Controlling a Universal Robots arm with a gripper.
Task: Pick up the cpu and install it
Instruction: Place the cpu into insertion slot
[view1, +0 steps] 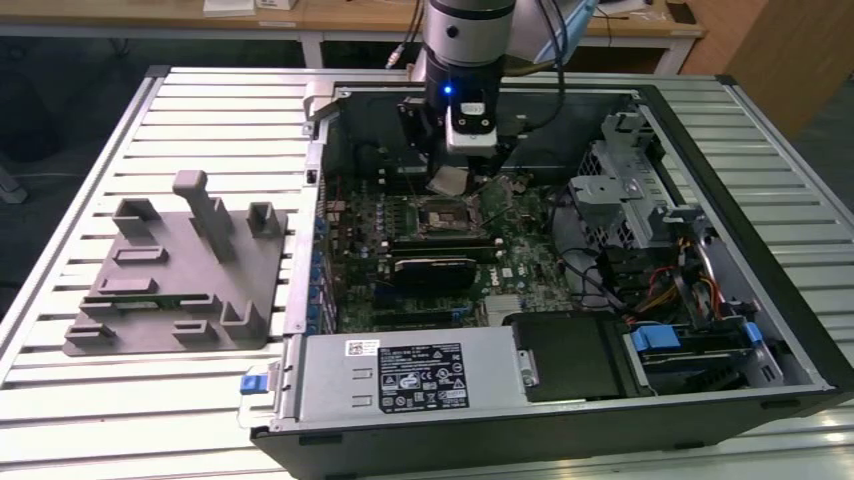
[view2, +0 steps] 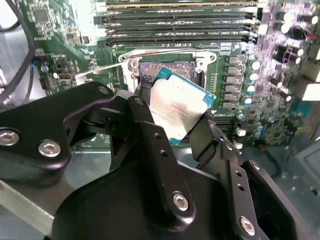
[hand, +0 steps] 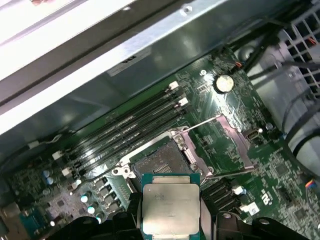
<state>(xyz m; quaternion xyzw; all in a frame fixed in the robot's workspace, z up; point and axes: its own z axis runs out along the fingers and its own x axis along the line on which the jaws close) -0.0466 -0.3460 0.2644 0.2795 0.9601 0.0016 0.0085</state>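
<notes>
The cpu (view1: 450, 181) is a small square chip with a silver top plate, held tilted just above the motherboard inside the open computer case. My gripper (view1: 454, 176) is shut on it by two opposite edges. In the second wrist view the cpu (view2: 178, 110) sits between the black fingers (view2: 146, 127) of the gripper (view2: 175, 114), over the silver-framed socket (view2: 170, 67). In the first wrist view the cpu (hand: 171, 204) hangs a little short of the open socket (hand: 159, 160), whose load plate (hand: 233, 142) is swung aside.
A grey fixture tray (view1: 174, 270) lies on the slatted table at the exterior view's left. Inside the case are memory slots (hand: 135, 125), a power supply (view1: 407, 375), a drive cage (view1: 625, 190) and loose cables (view1: 667, 290).
</notes>
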